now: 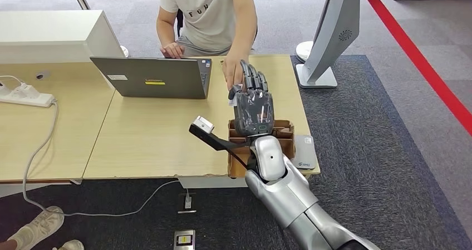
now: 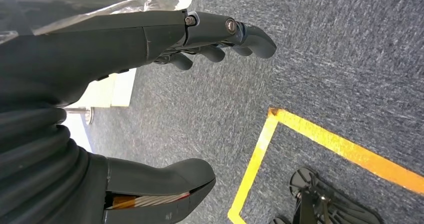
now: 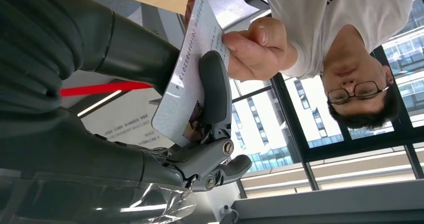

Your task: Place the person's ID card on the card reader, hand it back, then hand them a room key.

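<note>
Head view: the robot's right hand is raised palm-away over the wooden desk, reaching toward a seated person whose hand meets its fingertips. Below the wrist sit a cardboard box and, just beside it at the desk's edge, a grey card reader; a laptop stands near the person.

Left wrist view: the left hand hangs over grey carpet, thumb and fingers apart, holding nothing, apparently idle while the other arm works.

Right wrist view: the ID card stands on edge between the robot's thumb and fingers, which pinch it, while the person's fingers grip its far end. Both hold it at once, so this looks like a handover; which direction cannot be told from here.
</note>
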`<state>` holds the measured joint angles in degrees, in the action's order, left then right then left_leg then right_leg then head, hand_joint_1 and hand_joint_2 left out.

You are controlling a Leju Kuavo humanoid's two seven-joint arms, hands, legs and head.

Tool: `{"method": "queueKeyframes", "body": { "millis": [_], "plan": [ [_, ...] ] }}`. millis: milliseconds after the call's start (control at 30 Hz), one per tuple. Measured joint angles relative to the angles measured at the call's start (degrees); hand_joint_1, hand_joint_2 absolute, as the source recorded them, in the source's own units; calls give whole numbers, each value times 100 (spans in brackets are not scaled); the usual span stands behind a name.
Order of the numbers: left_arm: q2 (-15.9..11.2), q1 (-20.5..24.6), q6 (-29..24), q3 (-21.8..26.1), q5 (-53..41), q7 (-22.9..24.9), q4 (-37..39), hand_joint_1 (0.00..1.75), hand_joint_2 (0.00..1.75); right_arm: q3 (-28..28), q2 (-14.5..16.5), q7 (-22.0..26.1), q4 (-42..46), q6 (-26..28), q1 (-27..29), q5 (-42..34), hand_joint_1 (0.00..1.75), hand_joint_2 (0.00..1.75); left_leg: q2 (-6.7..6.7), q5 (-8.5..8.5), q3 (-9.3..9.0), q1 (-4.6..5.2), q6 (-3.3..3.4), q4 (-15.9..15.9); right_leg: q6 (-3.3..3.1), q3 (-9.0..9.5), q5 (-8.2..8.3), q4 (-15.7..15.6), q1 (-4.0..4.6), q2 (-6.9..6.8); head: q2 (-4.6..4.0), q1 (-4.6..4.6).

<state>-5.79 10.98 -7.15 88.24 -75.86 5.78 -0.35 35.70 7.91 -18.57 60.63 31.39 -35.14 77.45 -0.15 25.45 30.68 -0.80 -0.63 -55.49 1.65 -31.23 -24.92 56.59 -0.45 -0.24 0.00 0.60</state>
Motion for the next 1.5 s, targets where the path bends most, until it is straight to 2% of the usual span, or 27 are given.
{"method": "queueKeyframes", "body": {
  "millis": [100,333,533,767,1033,1200,1500],
  "plan": [
    [10,-1,-3,0,30,-14,0,0,175,35,39,-1,-62,-16,-1,72,1,175,0,0,0,0,0,0,-1,0,-1,0,0,0,0,1],
    [37,-4,-45,0,92,-18,0,0,175,64,74,68,-181,-249,-13,-83,0,175,0,0,-1,0,0,0,-1,-1,-1,-1,0,0,0,1],
    [53,-9,-97,0,111,2,0,0,175,47,-60,252,-123,-329,10,-432,0,175,1,0,-3,1,0,-2,-1,-2,0,-1,0,0,0,1],
    [54,-27,-101,0,68,75,0,0,175,-176,-539,372,625,-608,362,-1267,0,175,1,1,-2,1,0,-3,-1,-3,0,-3,-1,1,0,0],
    [14,-36,159,0,-115,168,0,0,175,-648,-1141,197,1906,-1150,1122,-1049,0,175,1,3,-5,1,0,-3,0,-1,-2,-5,-1,1,0,1],
    [-32,-34,178,0,-116,210,0,0,175,-1035,-1492,40,2387,-1378,1595,-1019,0,175,2,3,-4,1,0,-2,-1,-2,-1,-5,-1,1,0,1],
    [-36,-14,173,0,12,171,0,0,175,-1041,-1684,39,2604,-1541,1939,-1132,0,175,0,3,-3,1,1,-1,-1,-1,-1,-3,0,1,0,-1]
  ]
}}
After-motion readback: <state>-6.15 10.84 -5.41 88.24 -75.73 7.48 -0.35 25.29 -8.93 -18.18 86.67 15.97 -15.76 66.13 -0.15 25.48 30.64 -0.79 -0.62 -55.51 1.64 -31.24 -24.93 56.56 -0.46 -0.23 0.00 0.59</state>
